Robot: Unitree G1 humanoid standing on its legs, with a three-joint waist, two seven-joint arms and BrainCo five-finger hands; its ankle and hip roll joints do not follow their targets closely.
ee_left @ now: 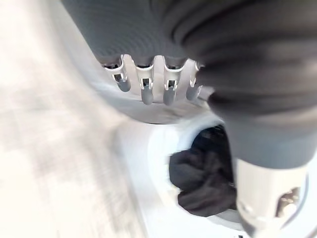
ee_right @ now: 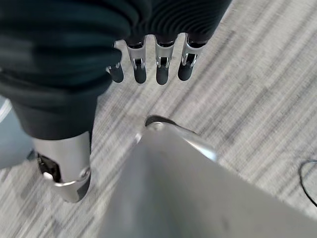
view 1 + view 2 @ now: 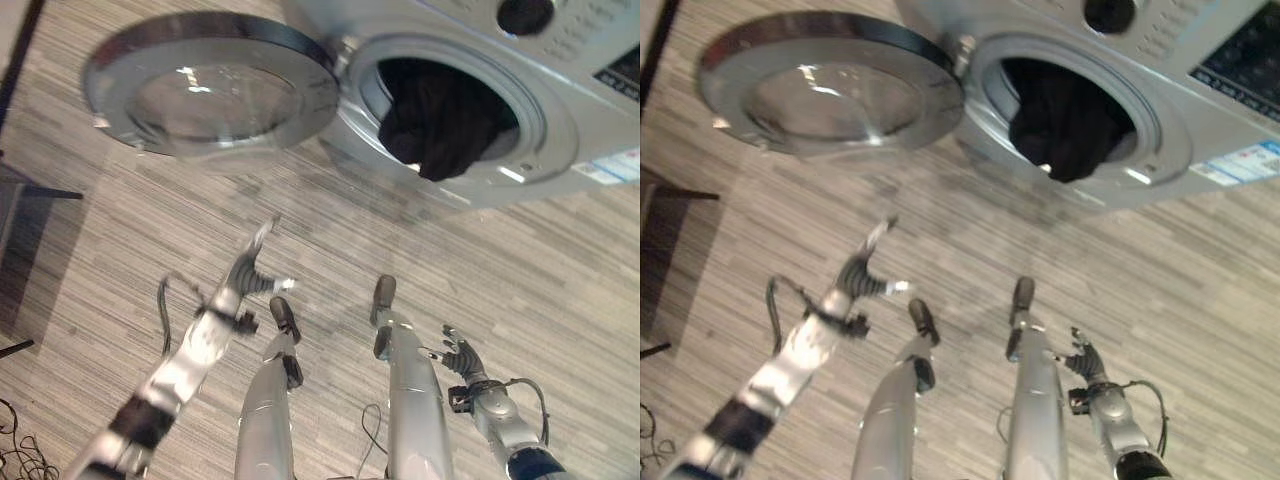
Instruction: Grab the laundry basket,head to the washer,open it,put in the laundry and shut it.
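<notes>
Dark laundry (image 3: 440,130) hangs over the rim of the silver washer (image 3: 560,140), whose round glass door (image 3: 215,90) stands wide. Left hand (image 3: 252,262) reaches up, fingers loose and empty; right hand (image 3: 460,358) too. Shutting now would probably pinch the cloth.

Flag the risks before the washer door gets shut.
1. The dark bundled laundry bulges out over the lower rim of the silver front-loading washer; it could get pinched in the seal.
2. The round glass-centred door stands wide open, and the open left hand is below it, not touching; a swipe may miss it.
3. The open right hand hangs low, away from both.
</notes>
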